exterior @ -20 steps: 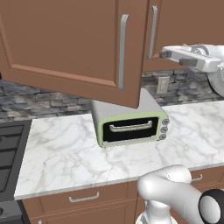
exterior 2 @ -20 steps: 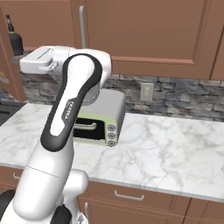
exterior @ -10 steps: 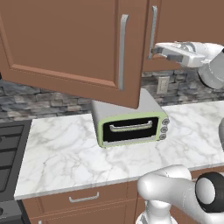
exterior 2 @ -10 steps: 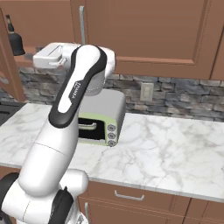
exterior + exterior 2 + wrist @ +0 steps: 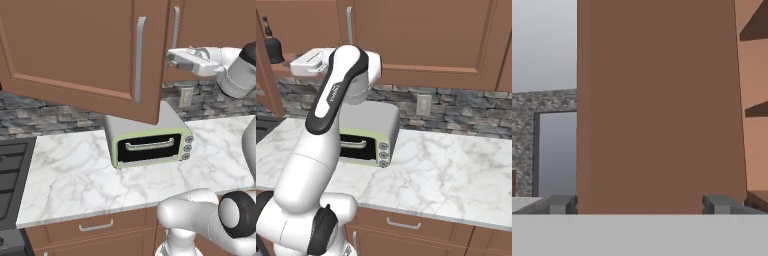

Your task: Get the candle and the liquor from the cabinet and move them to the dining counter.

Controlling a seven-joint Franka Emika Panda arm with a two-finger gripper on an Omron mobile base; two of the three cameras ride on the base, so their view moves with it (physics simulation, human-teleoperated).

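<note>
The liquor [image 5: 273, 46] is a small black bottle with a squat, bell-shaped body, a thin neck and a dark stopper. It stands upright on the wooden shelf [image 5: 288, 58] inside the cabinet [image 5: 421, 35], at the far left of the right base view, just left of the white hand. Its base is partly cut off by the shelf edge and the side panel of the cabinet.

The cabinet is brown wood with panelled doors and long vertical silver bar handles [image 5: 139, 57]. In the left base view one door [image 5: 80, 50] stands swung open toward the camera and hides the cabinet interior behind it.

The gripper [image 5: 641, 204] is raised to shelf height by the cabinet opening. In the hand view its two dark finger tips [image 5: 558, 204] stand far apart with nothing between them, facing a flat brown wood panel just ahead. Whether that panel is the door edge or a cabinet wall is hard to tell. In the right base view the hand's white housing [image 5: 311, 61] blocks the fingers themselves.

Below, a pale green toaster oven [image 5: 150, 142] sits on the marble worktop [image 5: 90, 175], against the stone backsplash [image 5: 456, 107]. The open door covers its back top corner in the left base view, and the arm covers its left part in the right base view.
</note>
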